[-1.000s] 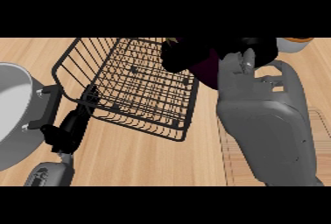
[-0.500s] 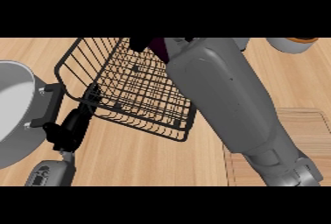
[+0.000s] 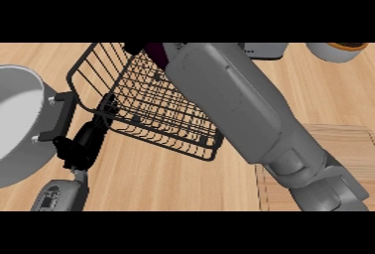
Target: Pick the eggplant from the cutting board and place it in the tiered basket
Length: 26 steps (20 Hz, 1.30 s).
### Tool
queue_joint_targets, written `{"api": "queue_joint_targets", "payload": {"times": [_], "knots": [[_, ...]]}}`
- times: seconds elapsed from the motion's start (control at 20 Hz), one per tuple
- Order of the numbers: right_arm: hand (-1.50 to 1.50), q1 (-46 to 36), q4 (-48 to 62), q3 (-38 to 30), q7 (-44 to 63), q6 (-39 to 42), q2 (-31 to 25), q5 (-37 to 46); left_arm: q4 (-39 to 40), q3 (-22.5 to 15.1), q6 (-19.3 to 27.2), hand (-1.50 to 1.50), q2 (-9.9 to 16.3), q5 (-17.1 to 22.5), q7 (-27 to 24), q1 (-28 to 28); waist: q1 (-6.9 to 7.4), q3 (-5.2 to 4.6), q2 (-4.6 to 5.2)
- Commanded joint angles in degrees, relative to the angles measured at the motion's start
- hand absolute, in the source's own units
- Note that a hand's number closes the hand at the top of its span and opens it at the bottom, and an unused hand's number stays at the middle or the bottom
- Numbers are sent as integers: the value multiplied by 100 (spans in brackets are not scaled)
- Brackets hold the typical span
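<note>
Right forearm [image 3: 242,114] stretched across the basket [image 3: 157,116] toward its far rim. A dark purple sliver, probably the eggplant [image 3: 156,51], shows above that rim beside the arm; the right hand is hidden, its fingers untellable. Cutting board [image 3: 344,144] lies behind, on the worktop [image 3: 168,183].

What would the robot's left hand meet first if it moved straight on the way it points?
Probably the tiered basket, its left wire rim just ahead of the left hand; depth unclear.
</note>
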Motion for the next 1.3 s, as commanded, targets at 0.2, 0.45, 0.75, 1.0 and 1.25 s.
{"api": "queue_joint_targets", "payload": {"times": [0.2,0.45,0.75,1.0,1.25], "knots": [[-150,-230,429,-338,732,-628,3,-1695,-26,-264,-329,0,-101,50,163,-29,-44,-17,-22],[-150,-123,401,-79,394,-1350,3,-2294,112,-296,-131,0,-278,-100,124,-184,-151,-15,-27],[-150,-511,767,-89,265,-2228,-281,-1306,-120,-329,-67,0,-307,-184,-57,312,-326,-14,-75],[-150,-466,736,113,554,-3130,-809,-445,15,-68,-202,0,-102,-44,-110,353,-580,-14,-138],[-150,195,-211,-244,299,-3113,-1746,-408,-107,1,-173,0,-88,-46,-230,639,-720,0,-170]]}}
